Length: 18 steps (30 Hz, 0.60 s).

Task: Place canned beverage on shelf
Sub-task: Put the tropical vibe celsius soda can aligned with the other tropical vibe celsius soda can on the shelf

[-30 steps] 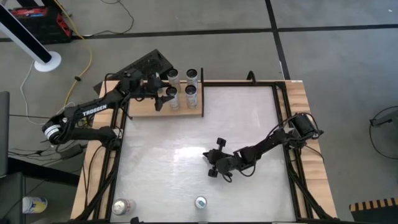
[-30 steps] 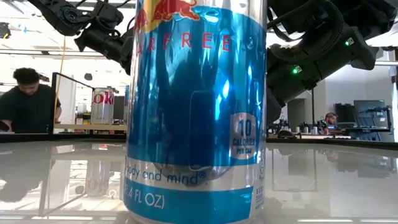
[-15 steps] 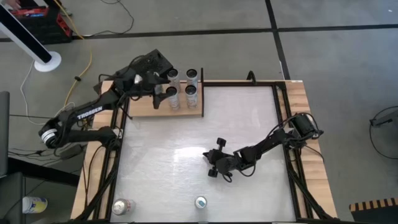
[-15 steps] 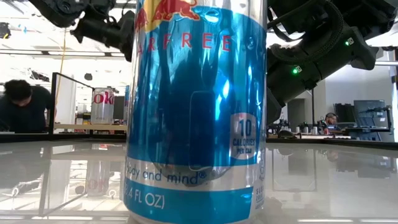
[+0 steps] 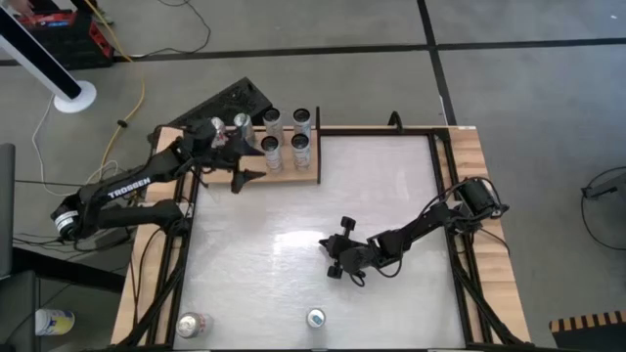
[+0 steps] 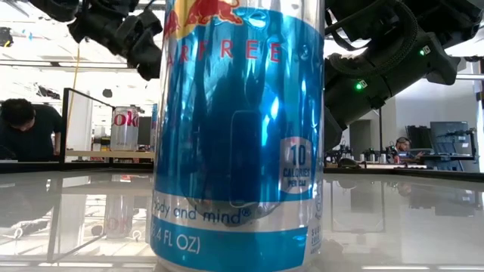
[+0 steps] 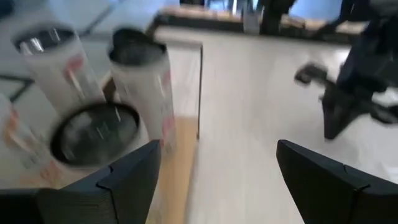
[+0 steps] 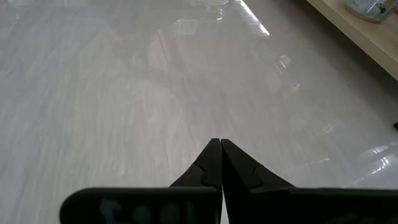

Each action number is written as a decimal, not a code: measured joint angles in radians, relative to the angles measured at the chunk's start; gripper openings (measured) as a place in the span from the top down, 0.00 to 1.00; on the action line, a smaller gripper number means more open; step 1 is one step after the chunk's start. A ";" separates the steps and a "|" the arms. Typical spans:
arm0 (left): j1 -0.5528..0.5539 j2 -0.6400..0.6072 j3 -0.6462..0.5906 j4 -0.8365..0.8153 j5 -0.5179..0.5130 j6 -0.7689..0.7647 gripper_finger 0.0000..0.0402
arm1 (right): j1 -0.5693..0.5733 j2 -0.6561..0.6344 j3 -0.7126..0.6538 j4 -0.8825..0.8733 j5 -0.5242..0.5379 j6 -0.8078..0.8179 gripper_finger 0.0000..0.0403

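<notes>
White tabletop: six cans stood on shelf; left gripper apart, empty; right gripper together.

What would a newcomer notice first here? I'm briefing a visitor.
The blue can standing right at the low camera fills that view. From above, six cans stand clustered on the wooden shelf at the table's far left corner, with the left pincer open beside them. The right pincer rests shut mid-table, and two more cans stand at the near edge.
</notes>
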 joint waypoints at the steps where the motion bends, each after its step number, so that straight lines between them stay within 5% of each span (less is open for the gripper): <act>1: -0.008 0.000 -0.007 -0.018 -0.008 0.003 0.24 | 0.000 0.000 0.000 0.000 0.000 0.000 0.95; 6: -0.045 0.001 -0.017 -0.093 -0.054 0.030 0.24 | -0.003 0.000 0.000 0.000 0.000 0.000 0.95; 11: -0.081 0.017 -0.017 -0.109 -0.227 0.053 0.28 | -0.008 0.000 0.000 -0.001 0.000 0.013 0.95; 18: -0.084 0.074 -0.017 -0.112 -0.261 0.080 0.54 | -0.008 0.000 0.000 -0.001 0.000 0.015 0.95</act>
